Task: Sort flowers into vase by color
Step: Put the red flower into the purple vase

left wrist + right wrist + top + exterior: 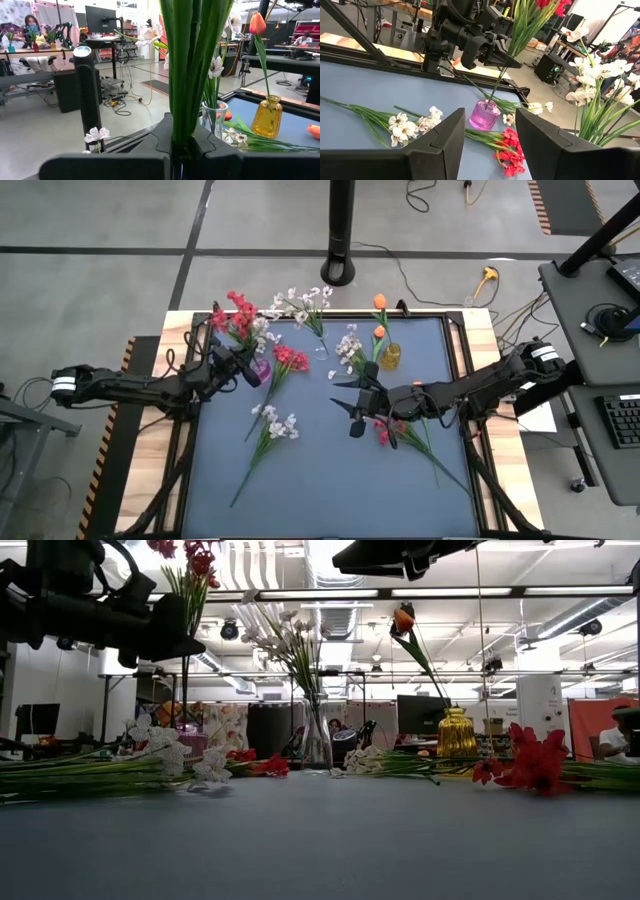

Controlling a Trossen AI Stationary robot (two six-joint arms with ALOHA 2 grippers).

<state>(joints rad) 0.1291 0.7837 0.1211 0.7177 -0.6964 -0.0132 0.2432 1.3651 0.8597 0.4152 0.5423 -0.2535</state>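
The left gripper (pixel 485 52), clamped on a red flower spray (pixel 532 15), holds its stem in the mouth of the pink vase (pixel 484 114) at the table's (pixel 330 480) back left. Next, I judge, it lowers and lets go. The right gripper (pixel 352 400) moves mid-table, fingers apart, beside 1 red flower (pixel 384 432) lying flat.
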